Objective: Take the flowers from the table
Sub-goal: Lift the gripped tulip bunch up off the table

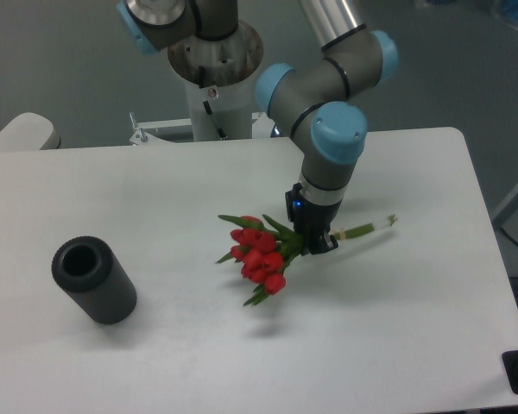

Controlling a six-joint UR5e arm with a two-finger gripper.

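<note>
Flowers (259, 254), a small bunch of red tulips with green leaves, hang near the middle of the white table (414, 345), and every place below is told from them. Far to their left, standing upright on the tabletop, is a black hollow cylinder (93, 280), its open end turned up; it is well apart from the bunch, with bare white surface between the two. Above and behind the blooms, past the table's far edge, stands the arm's white base column (216, 95). The red heads point down and to the left, with a faint shadow on the table just below them (the bunch hangs above the surface). Just right of the heads, the gripper (313, 240) comes down from the grey arm (328, 129) with its blue joint caps, and its dark fingers are closed around the stems where leaves meet stalk. To the right of the claw the long green stems run on, ending in pale tips (384, 224) that angle slightly upward.
</note>
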